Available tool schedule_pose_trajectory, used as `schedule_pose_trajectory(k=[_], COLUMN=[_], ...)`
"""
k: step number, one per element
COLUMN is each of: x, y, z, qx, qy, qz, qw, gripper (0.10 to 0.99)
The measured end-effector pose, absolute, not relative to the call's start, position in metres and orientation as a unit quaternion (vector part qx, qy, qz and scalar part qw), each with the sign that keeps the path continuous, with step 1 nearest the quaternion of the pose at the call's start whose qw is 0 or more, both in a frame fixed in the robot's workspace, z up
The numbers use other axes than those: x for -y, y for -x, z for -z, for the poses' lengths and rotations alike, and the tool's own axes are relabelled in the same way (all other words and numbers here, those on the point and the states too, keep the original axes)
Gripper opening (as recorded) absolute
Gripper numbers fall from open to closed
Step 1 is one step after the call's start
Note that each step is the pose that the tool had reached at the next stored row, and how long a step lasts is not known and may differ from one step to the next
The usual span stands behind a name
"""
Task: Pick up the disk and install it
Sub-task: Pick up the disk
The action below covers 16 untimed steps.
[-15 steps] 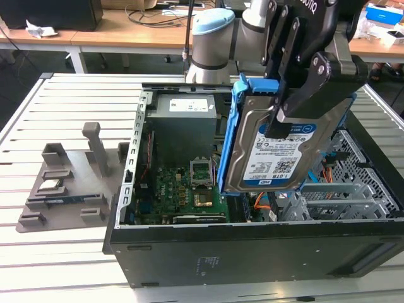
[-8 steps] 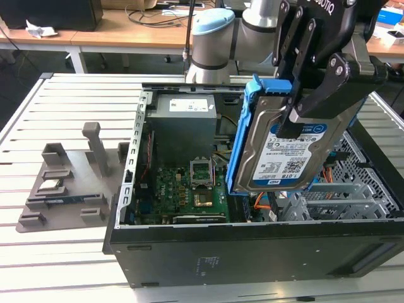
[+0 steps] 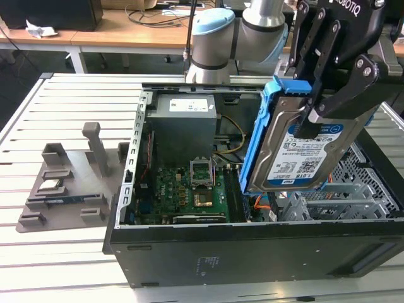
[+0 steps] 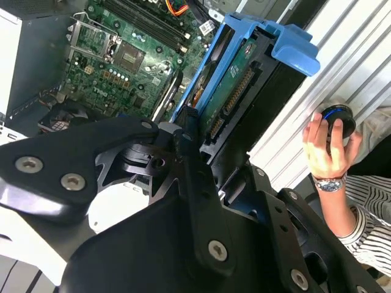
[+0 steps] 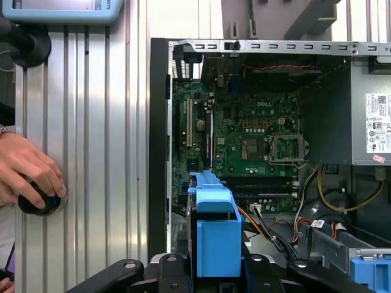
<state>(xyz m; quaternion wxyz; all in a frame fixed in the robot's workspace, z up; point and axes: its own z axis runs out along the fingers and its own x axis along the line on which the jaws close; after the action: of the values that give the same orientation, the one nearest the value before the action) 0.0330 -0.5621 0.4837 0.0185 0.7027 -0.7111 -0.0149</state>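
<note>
The disk (image 3: 297, 161) is silver, and its white-and-blue label carries black barcodes. Its bracket (image 3: 255, 136) is bright blue. The gripper (image 3: 306, 123) is black with silver screw heads. The arm (image 3: 208, 53) is silver-grey with pale blue caps. Inside the black computer case (image 3: 252, 252) the circuit board (image 3: 189, 189) is green and some wires (image 5: 258, 221) are orange. The table (image 3: 57, 265) is pale grey with a ridged line pattern. A sleeve (image 4: 372, 207) is striped black and white.
</note>
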Motion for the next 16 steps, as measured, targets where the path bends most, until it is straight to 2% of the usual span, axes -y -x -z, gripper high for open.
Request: schedule_pose_trajectory(k=[16], x=[0.562], y=[-0.058], z=[-0.481], qx=[0.711], qy=[-0.703], qz=[0.015], qw=[0.019], gripper=[0.365])
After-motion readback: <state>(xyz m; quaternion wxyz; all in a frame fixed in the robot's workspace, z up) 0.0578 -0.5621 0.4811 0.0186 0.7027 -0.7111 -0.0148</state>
